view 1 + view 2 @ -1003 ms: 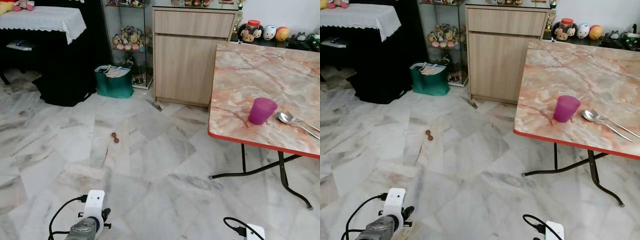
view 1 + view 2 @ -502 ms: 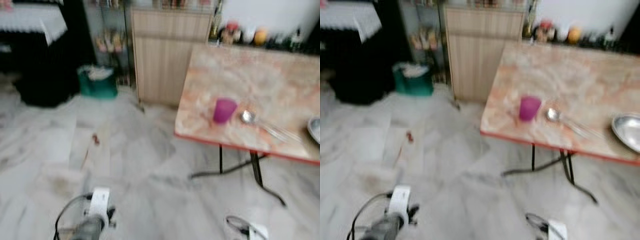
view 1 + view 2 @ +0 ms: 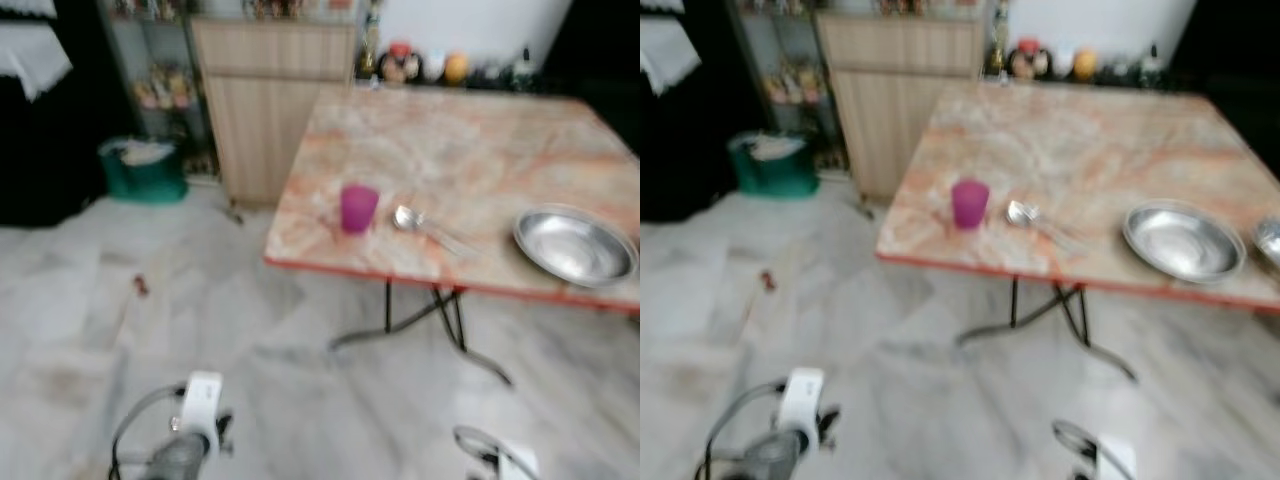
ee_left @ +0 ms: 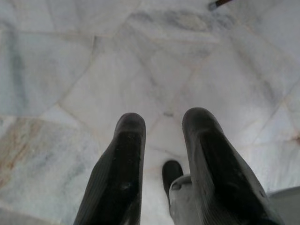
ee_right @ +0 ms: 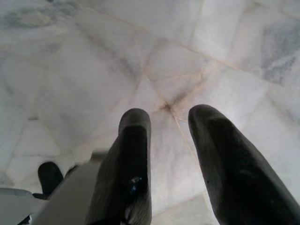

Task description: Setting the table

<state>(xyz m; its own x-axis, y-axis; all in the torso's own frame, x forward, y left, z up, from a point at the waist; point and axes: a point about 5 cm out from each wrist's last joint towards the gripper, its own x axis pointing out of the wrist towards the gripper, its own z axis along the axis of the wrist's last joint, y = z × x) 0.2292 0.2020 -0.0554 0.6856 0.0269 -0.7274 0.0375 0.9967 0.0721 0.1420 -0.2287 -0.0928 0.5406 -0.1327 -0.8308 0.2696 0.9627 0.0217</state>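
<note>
A purple plastic cup, a shiny metal spoon and a round silver bowl sit on the pink marble table. The left gripper and right gripper hang over the floor, fingers apart and empty.

We see table: marble-patterned pink-orange top, red edge, dark folding metal legs, standing on pale marble tile floor. On tabletop near front edge: purple cup, upright; spoon just beside it, fork apparently alongside, blurred. Further along the same edge, well apart from the cup: shallow metal bowl; rim of second metal dish at frame edge. On floor we note small dark red object, green bag beside wooden cabinet.
</note>
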